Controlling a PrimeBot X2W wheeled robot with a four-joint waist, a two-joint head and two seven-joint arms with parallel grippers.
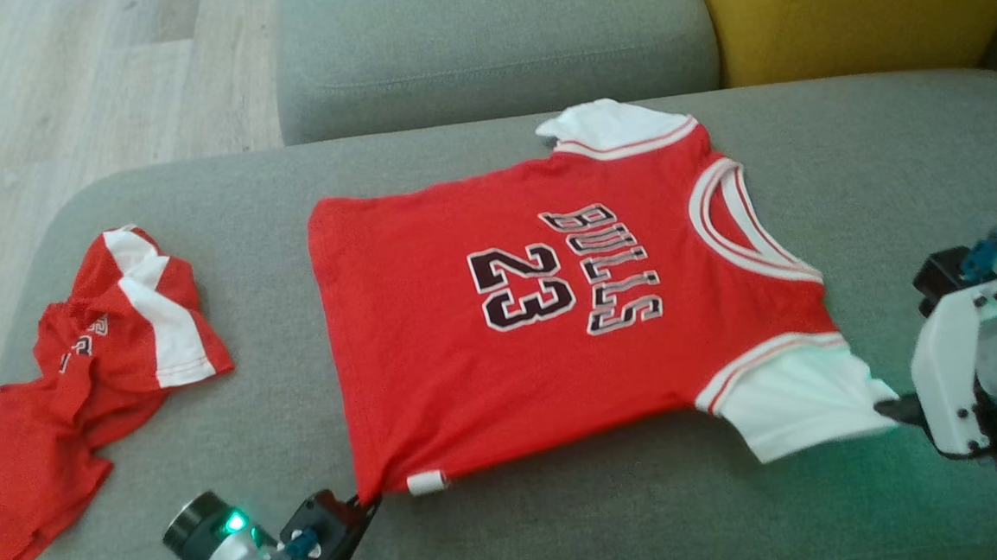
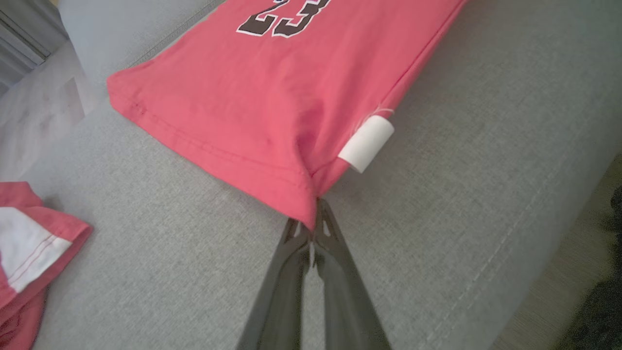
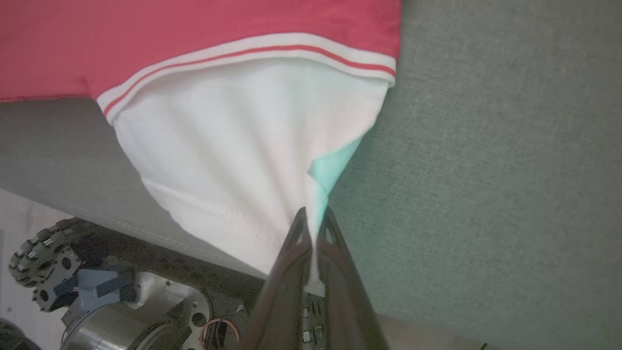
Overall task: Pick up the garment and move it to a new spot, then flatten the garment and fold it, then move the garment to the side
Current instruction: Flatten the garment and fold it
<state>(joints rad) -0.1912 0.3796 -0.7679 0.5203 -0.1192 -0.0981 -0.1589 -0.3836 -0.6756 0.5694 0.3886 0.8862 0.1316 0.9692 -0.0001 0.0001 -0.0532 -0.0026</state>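
The left gripper [image 2: 315, 219] had its two dark fingers pinched together on the hem corner of the red jersey [image 1: 502, 332] nearest the seat's front edge, the cloth drawn into a small peak between the tips. Just beside that corner a rolled white tag [image 2: 367, 143] stuck out from the side seam and lay on the seat [image 1: 617, 515].

The right gripper [image 3: 315, 219] was likewise closed on cloth: the edge of the white sleeve [image 3: 233, 146] that lay toward the front edge, gathered to a point between the fingertips and tinged green on one fold by the gripper's light.

Between the two grips the jersey was spread face up across the middle of the grey seat – hem toward the left edge, collar toward the right (the black "23" and "BULLS" read sideways in the head view). Its other white sleeve lay toward the back edge, near the grey back cushion [image 1: 492, 38].

Well apart from it, at the seat's left edge, a second red-and-white garment [image 1: 80, 375] lay crumpled. A yellow cushion [image 1: 854, 7] stood at the back right corner – and pale wood floor [image 1: 62, 81] showed beyond the left edge.
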